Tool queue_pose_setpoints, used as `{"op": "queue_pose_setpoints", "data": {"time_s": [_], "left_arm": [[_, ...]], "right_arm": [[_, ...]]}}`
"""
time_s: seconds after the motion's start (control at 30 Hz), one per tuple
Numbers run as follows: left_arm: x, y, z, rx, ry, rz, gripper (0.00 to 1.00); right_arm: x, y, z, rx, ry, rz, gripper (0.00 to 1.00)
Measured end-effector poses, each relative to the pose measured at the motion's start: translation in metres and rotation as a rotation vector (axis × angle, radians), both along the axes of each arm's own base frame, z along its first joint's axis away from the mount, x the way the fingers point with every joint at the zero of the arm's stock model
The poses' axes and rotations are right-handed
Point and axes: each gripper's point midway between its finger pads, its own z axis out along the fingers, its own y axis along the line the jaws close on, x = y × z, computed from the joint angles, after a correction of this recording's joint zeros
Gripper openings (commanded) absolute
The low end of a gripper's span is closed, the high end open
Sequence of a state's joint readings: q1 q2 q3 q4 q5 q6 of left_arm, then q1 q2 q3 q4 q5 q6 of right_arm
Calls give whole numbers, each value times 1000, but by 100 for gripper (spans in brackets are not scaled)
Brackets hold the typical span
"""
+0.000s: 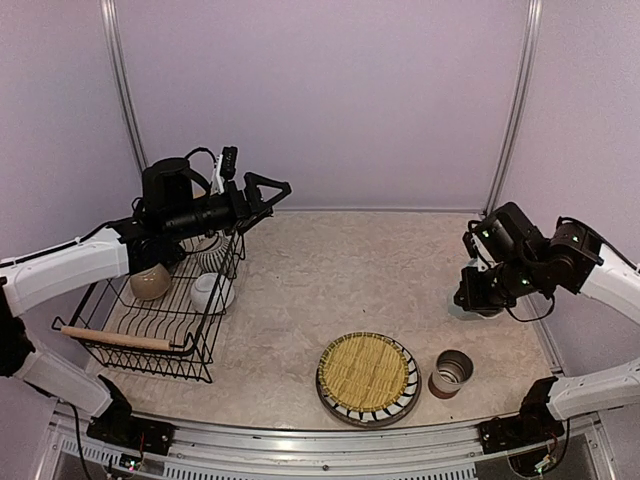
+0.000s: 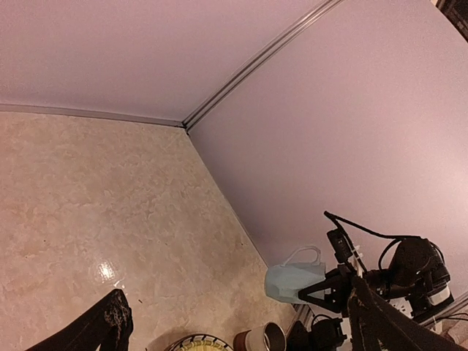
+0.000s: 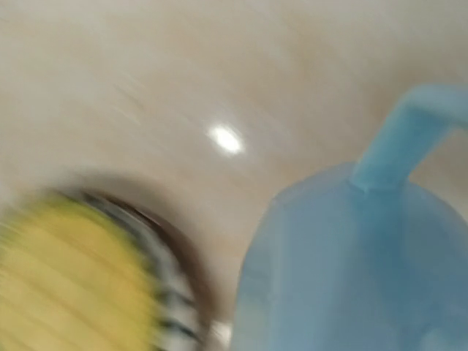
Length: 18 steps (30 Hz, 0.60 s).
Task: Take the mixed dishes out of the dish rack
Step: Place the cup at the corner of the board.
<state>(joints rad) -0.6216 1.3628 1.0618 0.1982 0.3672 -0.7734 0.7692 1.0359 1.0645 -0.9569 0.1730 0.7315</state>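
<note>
The rack [image 1: 205,345] stands at the left of the table [image 1: 330,260], 1 wooden handle [image 1: 115,340] on its near end. Inside it are a beige bowl [image 1: 150,283] by the left side, a white bowl [image 1: 210,292] by the right side, and a striped pot [image 1: 210,256] beyond the white bowl. The left gripper [image 1: 268,192] hangs above the rack's far right corner with its 2 fingers [image 2: 110,325] spread wide and nothing between them; its wrist camera looks across bare table toward the right wall. Out of the rack, near the table's front edge, the striped plate [image 1: 405,395] lies flat with the yellow mat [image 1: 366,370] on top of it, and the brown-white cup [image 1: 451,372] stands upright just to the right of the plate, apart from it. Farther back, near the right wall, is the blue mug [image 2: 291,281], handle turned toward the wall. The right gripper [image 1: 478,300] holds the mug well above the table, its fingers closed on the mug's side. The right wrist view is blurred: the mug fills its right half, and the mat and plate rim show at lower left.
</note>
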Motion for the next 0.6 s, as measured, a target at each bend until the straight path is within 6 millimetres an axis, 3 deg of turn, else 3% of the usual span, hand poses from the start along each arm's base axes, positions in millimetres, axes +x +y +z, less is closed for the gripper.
{"op": "queue_pose_setpoints", "data": {"time_s": [0.17, 0.23, 0.43, 0.6], "left_arm": [[1, 4, -6, 21, 1, -1, 99], [1, 5, -10, 29, 8, -5, 99], [-8, 13, -21, 57, 19, -15, 99], [-19, 29, -12, 66, -10, -2, 99]], "right_arm": [[-37, -47, -43, -211, 203, -86, 0], [-47, -57, -56, -250, 255, -97, 0], [-69, -69, -103, -307, 401, -106, 0], [-70, -70, -126, -265, 436, -133, 0]]}}
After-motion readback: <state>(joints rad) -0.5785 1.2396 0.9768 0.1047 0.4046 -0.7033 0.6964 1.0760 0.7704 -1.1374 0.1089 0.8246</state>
